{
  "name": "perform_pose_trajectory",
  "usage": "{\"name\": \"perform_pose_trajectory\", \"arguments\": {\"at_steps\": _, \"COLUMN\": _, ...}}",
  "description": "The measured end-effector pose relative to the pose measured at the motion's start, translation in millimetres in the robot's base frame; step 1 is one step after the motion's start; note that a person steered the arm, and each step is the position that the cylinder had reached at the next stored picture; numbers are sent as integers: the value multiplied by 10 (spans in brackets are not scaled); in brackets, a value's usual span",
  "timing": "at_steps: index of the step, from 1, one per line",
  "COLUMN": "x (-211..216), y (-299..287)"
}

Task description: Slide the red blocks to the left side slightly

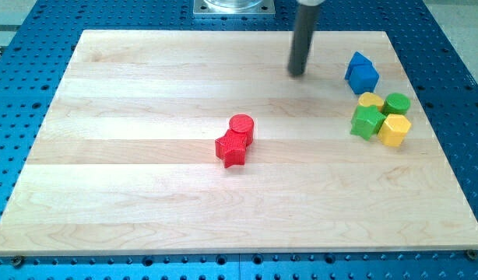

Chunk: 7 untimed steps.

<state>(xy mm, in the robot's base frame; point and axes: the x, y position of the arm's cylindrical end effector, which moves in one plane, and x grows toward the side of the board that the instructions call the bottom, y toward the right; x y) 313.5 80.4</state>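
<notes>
A red cylinder (pixel 242 126) and a red star-shaped block (pixel 232 148) touch each other near the middle of the wooden board (pixel 130 179); the star lies just below and left of the cylinder. My tip (pixel 297 74) rests on the board near the view's top, up and to the right of the red blocks and well apart from them. It stands left of the blue blocks (pixel 361 73).
At the view's right, a blue triangular block and a blue cube-like block, touching each other, sit above a tight cluster: a yellow block (pixel 370 100), a green cylinder (pixel 397 103), a green star-like block (pixel 367 122) and a yellow hexagonal block (pixel 395 130). A blue perforated table surrounds the board.
</notes>
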Motion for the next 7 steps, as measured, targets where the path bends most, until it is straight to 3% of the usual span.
{"name": "perform_pose_trajectory", "arguments": {"at_steps": 1, "x": 423, "y": -249}}
{"name": "perform_pose_trajectory", "arguments": {"at_steps": 2, "x": 1168, "y": -235}}
{"name": "perform_pose_trajectory", "arguments": {"at_steps": 3, "x": 1364, "y": -235}}
{"name": "perform_pose_trajectory", "arguments": {"at_steps": 7, "x": 1199, "y": -485}}
